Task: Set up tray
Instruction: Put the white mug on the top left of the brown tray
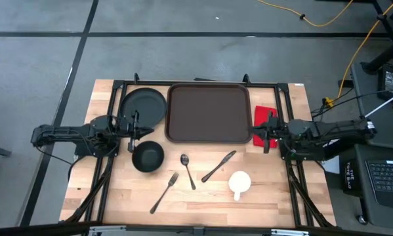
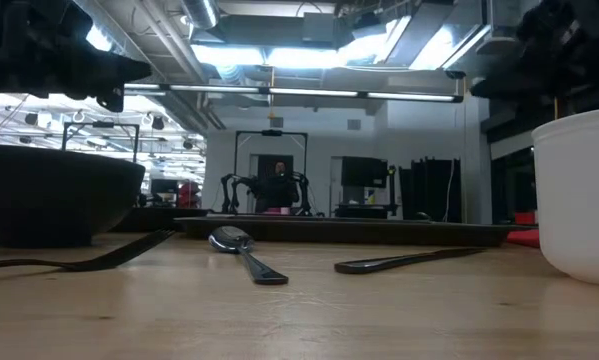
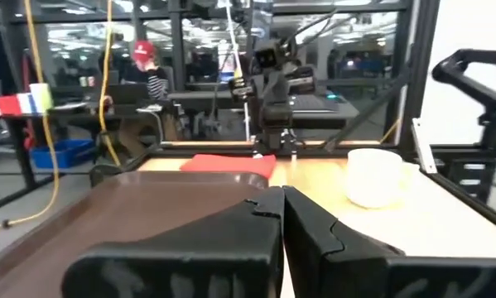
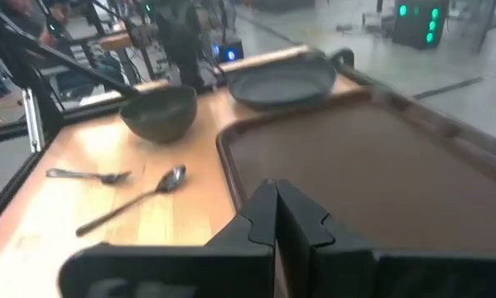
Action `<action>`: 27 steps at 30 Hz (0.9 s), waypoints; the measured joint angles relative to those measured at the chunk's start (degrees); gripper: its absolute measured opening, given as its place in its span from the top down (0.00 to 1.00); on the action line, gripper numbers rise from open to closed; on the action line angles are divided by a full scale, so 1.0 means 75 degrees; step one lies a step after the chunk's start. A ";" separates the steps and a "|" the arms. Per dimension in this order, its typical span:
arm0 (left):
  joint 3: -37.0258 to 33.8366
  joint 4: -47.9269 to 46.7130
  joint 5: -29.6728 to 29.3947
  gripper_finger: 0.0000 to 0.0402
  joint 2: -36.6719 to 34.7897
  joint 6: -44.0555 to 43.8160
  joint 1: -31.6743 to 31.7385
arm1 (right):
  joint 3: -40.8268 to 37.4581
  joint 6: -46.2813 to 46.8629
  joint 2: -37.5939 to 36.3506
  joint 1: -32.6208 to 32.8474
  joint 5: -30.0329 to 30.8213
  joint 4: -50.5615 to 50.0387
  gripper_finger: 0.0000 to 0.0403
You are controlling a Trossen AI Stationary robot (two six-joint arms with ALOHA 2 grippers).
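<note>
The dark brown tray (image 1: 209, 113) lies flat at the table's far middle; it also fills my wrist views as the tray (image 3: 148, 207) and the tray (image 4: 372, 165). My left gripper (image 1: 133, 130) hangs shut off the tray's left edge, between the black plate (image 1: 144, 106) and the black bowl (image 1: 147, 157). In its own view my left gripper (image 3: 282, 207) points level across the tray. My right gripper (image 1: 269, 134) is shut off the tray's right edge, above the red napkin (image 1: 264, 118). From its wrist, my right gripper (image 4: 274, 207) points over the tray. Neither holds anything.
In front of the tray lie a spoon (image 1: 187, 170), a fork (image 1: 164, 192) and a knife (image 1: 219, 165), with a white mug (image 1: 239, 183) near right. A black metal frame (image 1: 196, 83) rims the table's far edge and sides. A person (image 3: 148, 74) sits in the room beyond.
</note>
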 joint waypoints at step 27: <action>0.0800 0.4373 -0.0983 1.00 0.4406 -0.0573 -0.0687 | 0.2260 -0.0224 0.3928 0.0131 -0.0373 0.1382 0.99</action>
